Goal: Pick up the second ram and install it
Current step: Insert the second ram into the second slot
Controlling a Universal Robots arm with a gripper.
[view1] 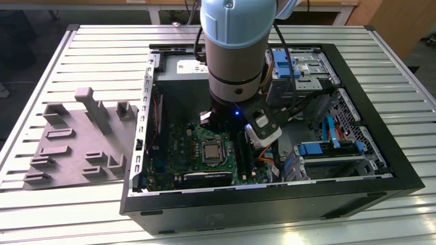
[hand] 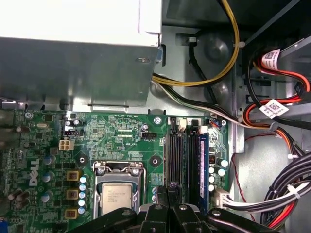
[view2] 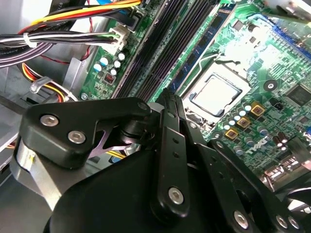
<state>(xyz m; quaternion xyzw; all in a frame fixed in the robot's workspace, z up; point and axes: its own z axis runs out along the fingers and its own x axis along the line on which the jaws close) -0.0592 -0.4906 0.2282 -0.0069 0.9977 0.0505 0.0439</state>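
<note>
The exterior view looks down from high and well back over the slatted worktop [view1: 75, 214] at the open case [view1: 381, 168]. Both wrist views sit close above the board [hand: 121, 136], looking past the end effector [hand: 167, 201]. The first faces squarely down; the second looks aslant, and both share the processor [view2: 215, 96] and slots [hand: 182, 160].
</note>
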